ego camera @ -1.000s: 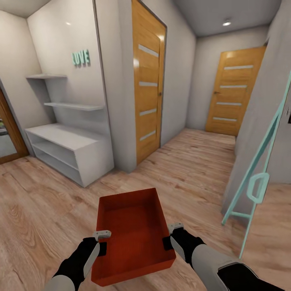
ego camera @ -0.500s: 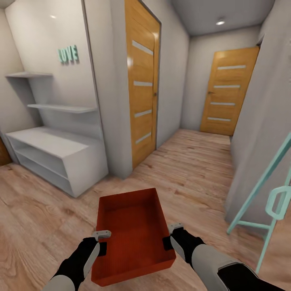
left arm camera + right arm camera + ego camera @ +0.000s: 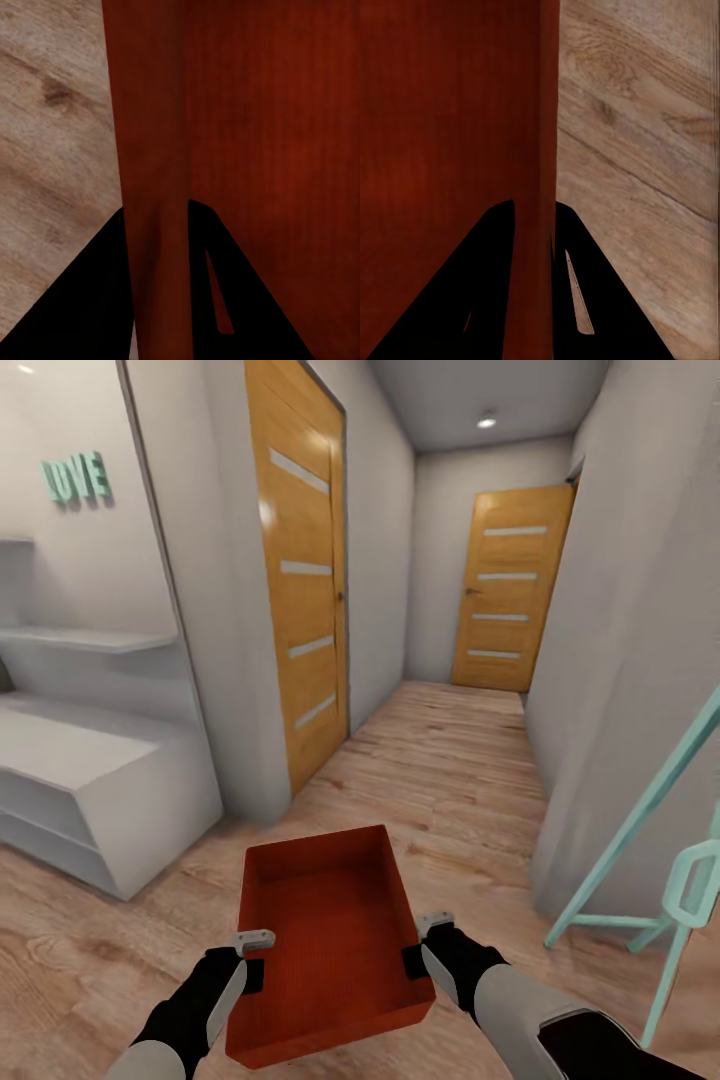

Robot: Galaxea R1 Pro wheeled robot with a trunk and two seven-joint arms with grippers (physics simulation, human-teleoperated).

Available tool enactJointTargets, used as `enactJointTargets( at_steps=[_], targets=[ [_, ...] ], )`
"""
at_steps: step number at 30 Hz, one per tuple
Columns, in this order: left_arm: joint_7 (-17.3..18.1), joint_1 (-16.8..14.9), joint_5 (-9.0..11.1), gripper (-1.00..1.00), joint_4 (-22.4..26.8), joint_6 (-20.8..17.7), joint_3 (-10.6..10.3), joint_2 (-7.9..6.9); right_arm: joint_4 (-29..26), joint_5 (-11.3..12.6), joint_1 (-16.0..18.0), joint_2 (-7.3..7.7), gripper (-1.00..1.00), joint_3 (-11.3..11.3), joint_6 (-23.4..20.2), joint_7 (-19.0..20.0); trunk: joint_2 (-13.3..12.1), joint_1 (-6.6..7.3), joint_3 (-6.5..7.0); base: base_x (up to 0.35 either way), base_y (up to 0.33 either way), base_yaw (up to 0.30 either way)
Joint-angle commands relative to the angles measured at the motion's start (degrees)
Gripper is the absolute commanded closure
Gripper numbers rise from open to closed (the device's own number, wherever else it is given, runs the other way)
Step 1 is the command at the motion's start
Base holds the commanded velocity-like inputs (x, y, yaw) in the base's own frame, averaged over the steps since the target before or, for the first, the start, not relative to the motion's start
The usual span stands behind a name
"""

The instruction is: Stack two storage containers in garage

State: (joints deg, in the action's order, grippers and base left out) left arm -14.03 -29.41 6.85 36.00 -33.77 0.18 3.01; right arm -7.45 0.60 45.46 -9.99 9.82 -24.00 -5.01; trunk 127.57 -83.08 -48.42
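Both end effectors, left (image 3: 252, 957) and right (image 3: 425, 943), clamp the storage container (image 3: 328, 935) low in frame: carry it level down the hallway (image 3: 440, 760).

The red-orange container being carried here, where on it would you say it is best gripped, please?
By its two long side walls, one hand from each side, pinching over the open rim. The container is lidless and thin-walled, and the left hand and right hand each straddle a wall that way.
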Motion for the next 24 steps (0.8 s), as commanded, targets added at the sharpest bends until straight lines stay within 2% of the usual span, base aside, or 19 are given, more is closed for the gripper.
enactJointTargets(
  at_steps=[1, 24],
  targets=[
    [0.2, 0.1, 2.7, 1.00, 0.0, 0.2, -1.0, -0.20, -0.1, -0.7, 0.4, -0.01, 1.00, 0.6, -0.4, 0.0, 0.0, -0.02, -0.03, 0.341, 0.146, -0.289],
    [0.2, 0.1, 2.7, 1.00, 0.0, 0.2, -1.0, -0.20, -0.1, -0.7, 0.4, -0.01, 1.00, 0.6, -0.4, 0.0, 0.0, -0.02, 1.05, 0.341, 0.146, -0.269]
  ],
)
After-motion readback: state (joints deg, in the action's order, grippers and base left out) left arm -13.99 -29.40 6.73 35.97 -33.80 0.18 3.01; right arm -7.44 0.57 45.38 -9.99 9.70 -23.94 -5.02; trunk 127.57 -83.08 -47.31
